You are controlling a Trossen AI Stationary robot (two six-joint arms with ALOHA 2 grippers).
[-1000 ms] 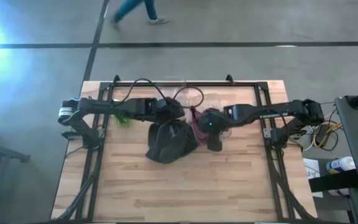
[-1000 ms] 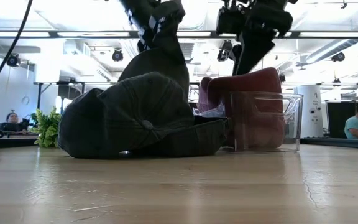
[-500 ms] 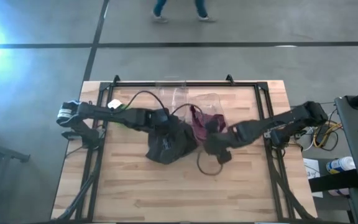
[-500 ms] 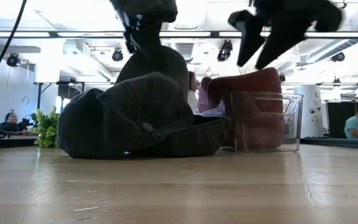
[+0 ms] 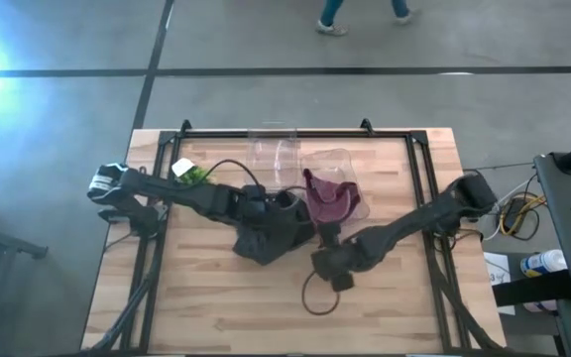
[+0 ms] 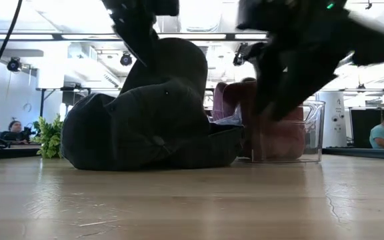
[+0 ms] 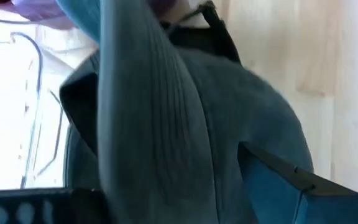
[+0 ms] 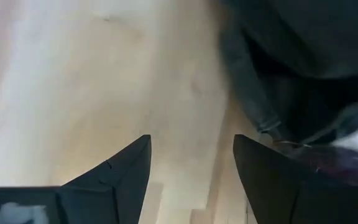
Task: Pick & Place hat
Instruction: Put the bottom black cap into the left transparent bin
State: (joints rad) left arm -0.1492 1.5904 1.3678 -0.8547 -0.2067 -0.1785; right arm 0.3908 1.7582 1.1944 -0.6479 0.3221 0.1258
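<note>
A dark grey-green hat [image 5: 264, 236] lies on the table's middle, its lower edge on the wood [image 6: 145, 127]. My left gripper [image 5: 282, 202] is over its far side, part open around its cloth; that cloth [image 7: 166, 124] fills the left wrist view. A maroon hat [image 5: 327, 198] sits in a clear container [image 5: 349, 165] right of the dark hat. My right gripper [image 5: 335, 276] hangs open over bare wood near the dark hat's right edge [image 8: 191, 140], touching nothing. It shows blurred in the low view [image 6: 292, 60]. My left gripper [image 6: 139, 13] is open around a raised fold [image 7: 148, 155] of the dark hat's cloth, which runs between the two fingers. It comes from above. The raised part [image 6: 172, 60] stands up as a peak under the gripper, while the rest of the hat stays on the table.
A second clear container [image 5: 271, 149] stands at the table's far edge. A green plant [image 5: 194, 177] lies by the left arm. A cable loop [image 5: 315, 293] hangs under the right arm. Bare wood spreads along the near half [image 5: 266, 317]. People show in the room beyond [image 6: 383, 135].
My right gripper has swung from above the maroon hat and its container toward the table's near edge and down, over bare wood. My left gripper has shifted toward the table's near edge, and the raised part of the dark hat has become broader; its base has stayed put.
</note>
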